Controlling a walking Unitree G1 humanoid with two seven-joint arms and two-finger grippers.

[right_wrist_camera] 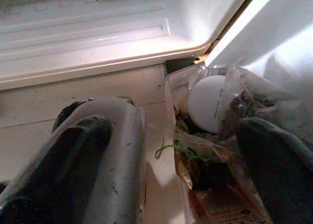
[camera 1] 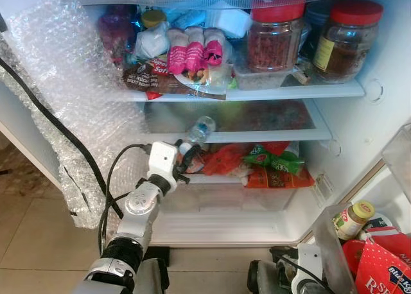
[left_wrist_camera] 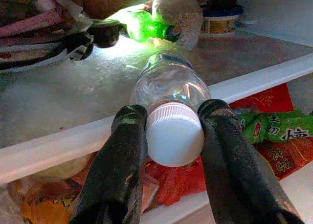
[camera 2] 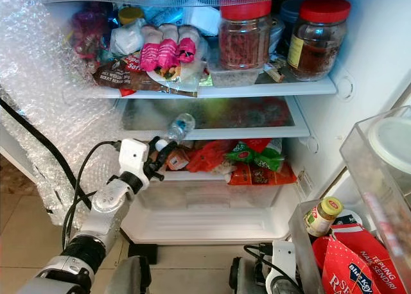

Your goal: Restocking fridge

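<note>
My left pincer [left_wrist_camera: 168, 150] is clenched on the white cap of a clear water bottle [left_wrist_camera: 168, 84], one black finger [left_wrist_camera: 120, 155] pressed against each side of the cap. The bottle lies on its side, its body resting on the glass middle shelf [camera 1: 257, 135] of the open fridge and its cap end jutting out over the shelf's white front edge toward me. My left arm [camera 1: 138, 210] reaches up from the lower left, with a black cable looping beside it.

Just below the bottle, on the next shelf down, lie red and green snack packets [camera 1: 273, 162]. Farther back on the middle shelf something glows green [left_wrist_camera: 142, 26] beside a small tub [left_wrist_camera: 222, 21].

On the top shelf stand two red-lidded jars [camera 1: 276, 34] at the right, with pink-and-white packets [camera 1: 194, 50] and a dark wrapper to their left. Bubble wrap [camera 1: 64, 82] covers the fridge's left wall.

My right pincer [right_wrist_camera: 181, 160] hangs low by the floor with its fingers spread apart, near a door bin [camera 1: 324, 236] at the lower right holding a small yellow-capped jar [camera 1: 353, 218] and red packets [camera 1: 385, 259].
</note>
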